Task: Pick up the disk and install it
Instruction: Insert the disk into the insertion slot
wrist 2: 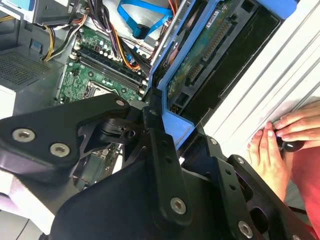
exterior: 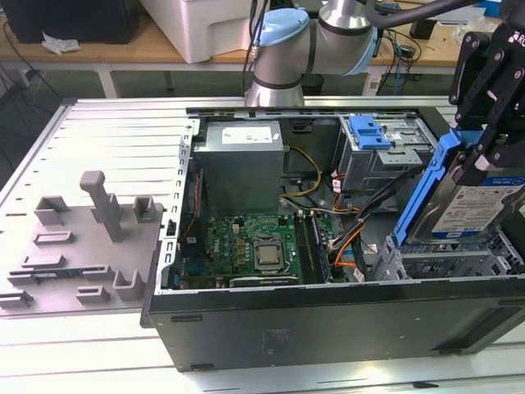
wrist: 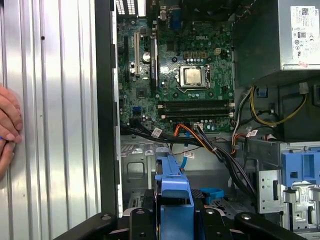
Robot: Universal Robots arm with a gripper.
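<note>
My gripper (exterior: pixel 482 152) is shut on the disk (exterior: pixel 482 209), a silver drive with a white-and-blue label in a blue carrier bracket (exterior: pixel 428 187). I hold it tilted on edge just above the open metal bay (exterior: pixel 447 264) at the case's front corner, on the exterior view's right. In the second wrist view the disk's green circuit underside (wrist 2: pixel 200 57) and blue bracket (wrist 2: pixel 174 127) run out from between my black fingers (wrist 2: pixel 156 150). In the first wrist view the bracket's edge (wrist: pixel 173 187) points down into the case, over the bay floor (wrist: pixel 135 170).
The open computer case holds a motherboard (exterior: pixel 254 242), a grey power supply (exterior: pixel 242 164), a silver drive cage with a blue tab (exterior: pixel 369 131) and loose cables (exterior: pixel 353 238). A grey fixture plate (exterior: pixel 82 246) lies on the exterior view's left. A person's hand (wrist 2: pixel 285 132) rests on the table beside the case.
</note>
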